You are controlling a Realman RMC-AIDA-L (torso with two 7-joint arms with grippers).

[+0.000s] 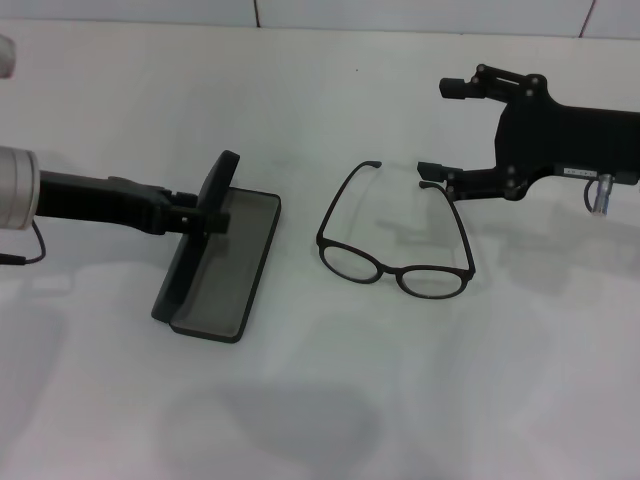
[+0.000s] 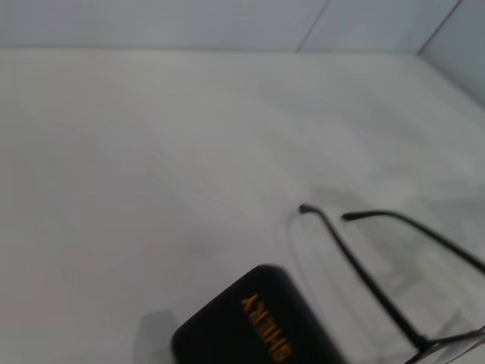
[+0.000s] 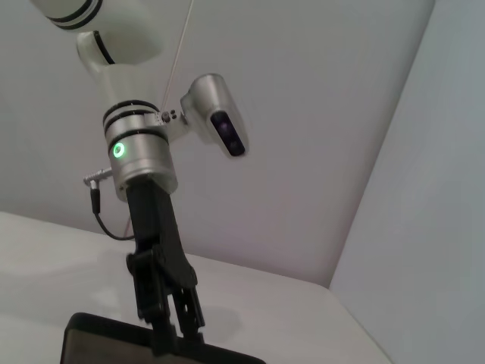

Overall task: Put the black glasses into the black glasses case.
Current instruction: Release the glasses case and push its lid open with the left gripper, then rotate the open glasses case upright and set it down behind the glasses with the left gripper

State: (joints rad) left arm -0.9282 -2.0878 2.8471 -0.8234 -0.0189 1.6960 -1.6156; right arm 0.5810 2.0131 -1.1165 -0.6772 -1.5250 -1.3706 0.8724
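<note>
Case (image 1: 225, 262) lying open on the desk (image 1: 420, 400), grey lining up, lid standing nearly upright on the far-left long edge. Left hand (image 1: 207, 214) clamped on that lid, probably to keep it propped back and the tray clear for loading; same grip visible from the right wrist view, fingers (image 3: 176, 322) pinching the lid's rim. Orange lettering on the lid close under the left wrist camera.

Glasses (image 1: 398, 240) resting on the desk just to the right of the case, well clear of it, lenses toward the robot, temples unfolded and pointing away. Not yet in the case.

Right hand (image 1: 436, 130) hovering well above the desk at the far side of the glasses, spread wide and holding nothing, lower finger (image 1: 432, 170) right by the tip of the right temple. Likely lined up for a pinch on that temple or the frame, then a carry leftward over the open tray.
</note>
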